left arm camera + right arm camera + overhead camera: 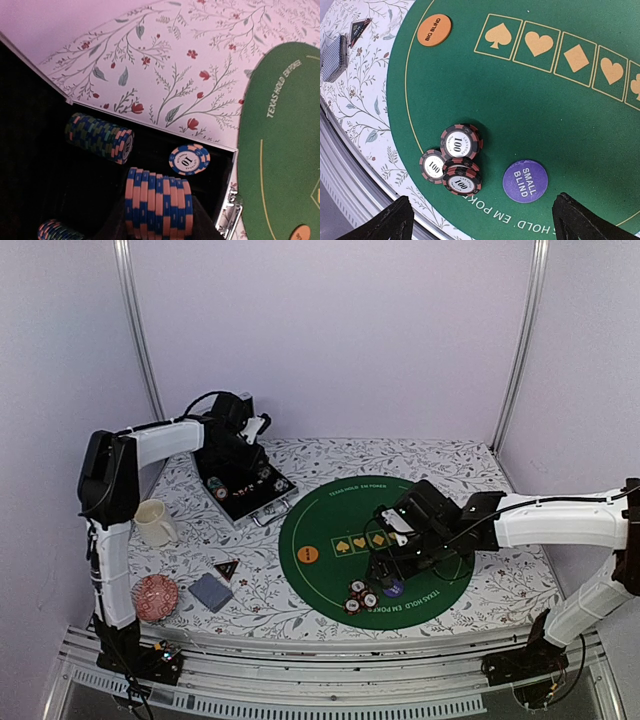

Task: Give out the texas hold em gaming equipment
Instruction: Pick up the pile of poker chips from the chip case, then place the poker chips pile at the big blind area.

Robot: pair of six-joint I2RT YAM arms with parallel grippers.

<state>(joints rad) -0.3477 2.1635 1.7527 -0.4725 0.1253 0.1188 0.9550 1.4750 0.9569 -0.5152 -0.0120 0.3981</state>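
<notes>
My left gripper (pixel 159 212) is shut on a row of blue-and-orange striped poker chips (pixel 159 202), held edge-on over the black chip case (pixel 250 492). A loose "10" chip (pixel 189 159) and a roll of blue-green chips (pixel 100 138) lie in the case. My right gripper (pixel 485 225) hangs open just above the green mat (pixel 340 510), with nothing between its fingers. Under it lie three small piles of black-and-red "100" chips (pixel 456 160) and the purple small-blind button (pixel 525 180). The orange big-blind button (pixel 434 30) rests farther left on the mat.
A blue-backed card deck (pixel 211 591) and a black triangular marker (pixel 227 569) lie on the floral cloth left of the mat. A cream mug (pixel 153 522) and a red patterned round object (pixel 157 597) stand near the left arm. The table's near edge runs just below the mat.
</notes>
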